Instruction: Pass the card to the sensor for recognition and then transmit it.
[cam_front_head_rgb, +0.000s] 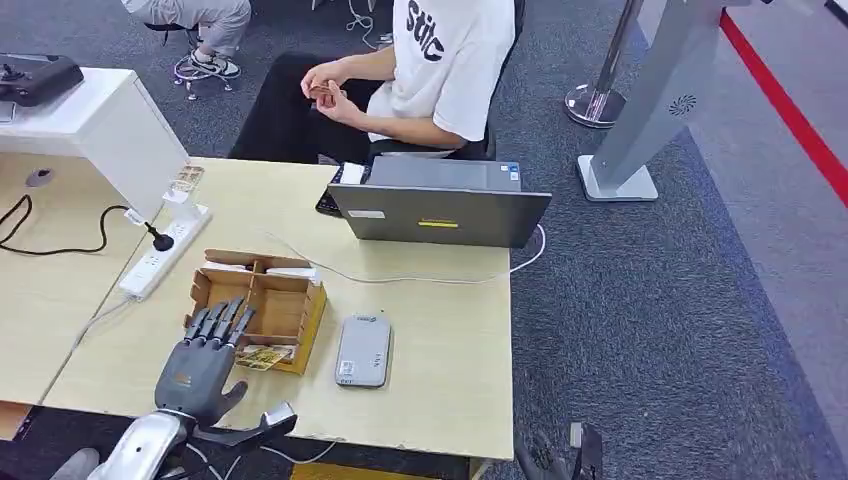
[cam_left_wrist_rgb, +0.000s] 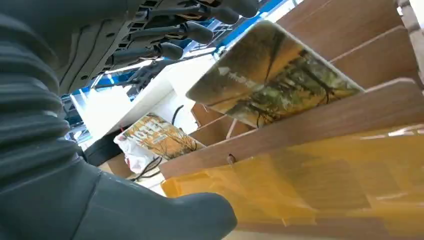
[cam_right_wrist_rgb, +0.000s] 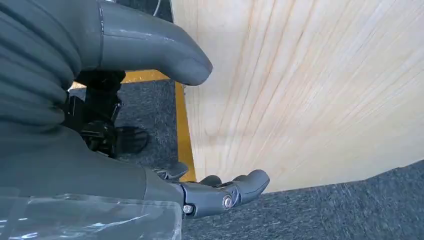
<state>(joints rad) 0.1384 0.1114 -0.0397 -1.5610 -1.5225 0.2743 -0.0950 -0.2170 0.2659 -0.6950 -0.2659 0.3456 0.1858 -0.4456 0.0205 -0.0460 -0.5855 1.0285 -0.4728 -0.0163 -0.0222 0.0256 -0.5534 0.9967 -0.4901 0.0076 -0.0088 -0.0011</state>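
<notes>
left hand: hovering over the near edge of the cardboard box, fingers spread and extended, holding nothing
card: lying in the box's near compartment, just beside the fingertips, under them; touching or not, cannot tell
right hand: hanging below the table edge, fingers apart, gripping nothing
sensor: lying flat on the table, just right of the box
</notes>
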